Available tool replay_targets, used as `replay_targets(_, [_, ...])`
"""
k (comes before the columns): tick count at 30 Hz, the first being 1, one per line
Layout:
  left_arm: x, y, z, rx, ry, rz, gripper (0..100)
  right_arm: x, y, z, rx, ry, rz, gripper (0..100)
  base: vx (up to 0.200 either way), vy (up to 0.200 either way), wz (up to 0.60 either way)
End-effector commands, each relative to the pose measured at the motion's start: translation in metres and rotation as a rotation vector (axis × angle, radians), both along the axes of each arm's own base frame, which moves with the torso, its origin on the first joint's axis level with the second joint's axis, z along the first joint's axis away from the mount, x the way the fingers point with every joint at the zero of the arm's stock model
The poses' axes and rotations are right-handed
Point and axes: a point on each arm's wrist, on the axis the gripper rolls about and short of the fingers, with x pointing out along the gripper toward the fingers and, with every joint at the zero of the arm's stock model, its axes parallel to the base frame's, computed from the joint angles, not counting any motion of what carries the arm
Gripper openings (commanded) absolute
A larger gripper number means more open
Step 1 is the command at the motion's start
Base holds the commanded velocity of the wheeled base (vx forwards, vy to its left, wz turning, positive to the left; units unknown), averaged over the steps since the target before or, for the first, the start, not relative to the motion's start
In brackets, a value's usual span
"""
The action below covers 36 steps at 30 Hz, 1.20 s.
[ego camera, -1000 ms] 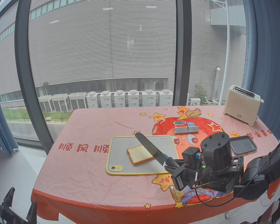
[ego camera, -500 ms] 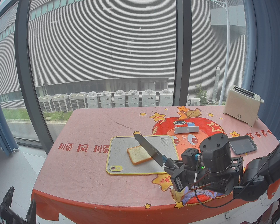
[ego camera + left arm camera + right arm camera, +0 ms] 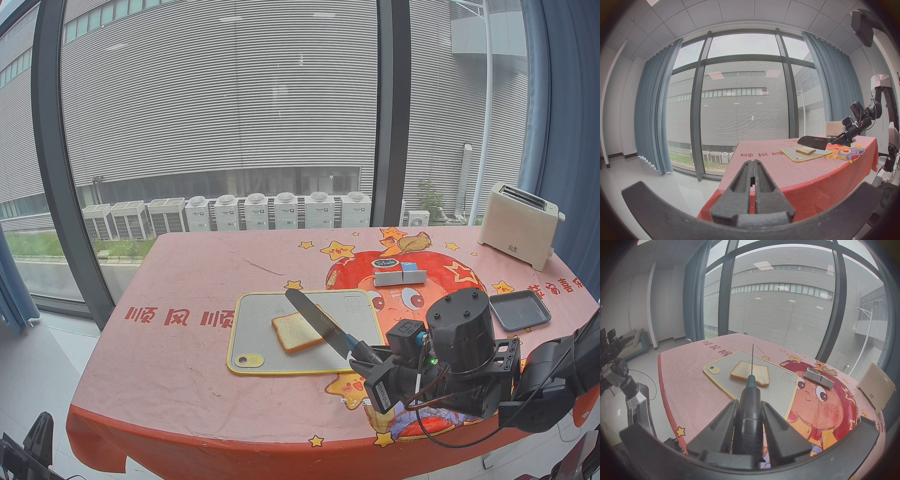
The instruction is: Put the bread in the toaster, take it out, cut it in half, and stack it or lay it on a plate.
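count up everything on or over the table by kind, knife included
bread slice: 1
cutting board: 1
knife: 1
toaster: 1
dark tray: 1
small grey block: 1
total: 6

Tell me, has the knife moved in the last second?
Yes. The knife in the right hand has shifted slightly toward the robot's left across the cutting board, its blade over the bread.
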Motion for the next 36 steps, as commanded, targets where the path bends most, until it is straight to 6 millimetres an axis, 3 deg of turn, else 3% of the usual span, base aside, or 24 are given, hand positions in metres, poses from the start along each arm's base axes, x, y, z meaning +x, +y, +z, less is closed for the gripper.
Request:
replay_targets(1, [0.0,0.0,-0.005,0.012,0.003,-0.002,0,0.0,0.0,0.0,0.001,0.0,-0.001,0,0.0,0.0,0.0])
replay_targets(11, [0.0,0.0,-0.004,0.026,-0.008,-0.006,0,0.0,0.0,-0.001,-0.001,0.003,0.001,0,0.0,0.0,0.0])
replay_targets(14, [-0.001,0.0,0.009,0.025,-0.135,-0.01,0,0.0,0.0,0.0,0.0,0.002,0.001,0,0.0,0.0,0.0])
replay_targets(31, [-0.001,0.0,0.006,0.022,-0.109,-0.011,0,-0.001,0.0,0.0,0.001,0.0,0.001,0,0.0,0.0,0.0])
replay_targets(36, [-0.003,0.0,0.018,0.022,-0.229,-0.005,0,-0.002,-0.001,0.001,0.004,-0.002,0.003,0,0.0,0.0,0.0])
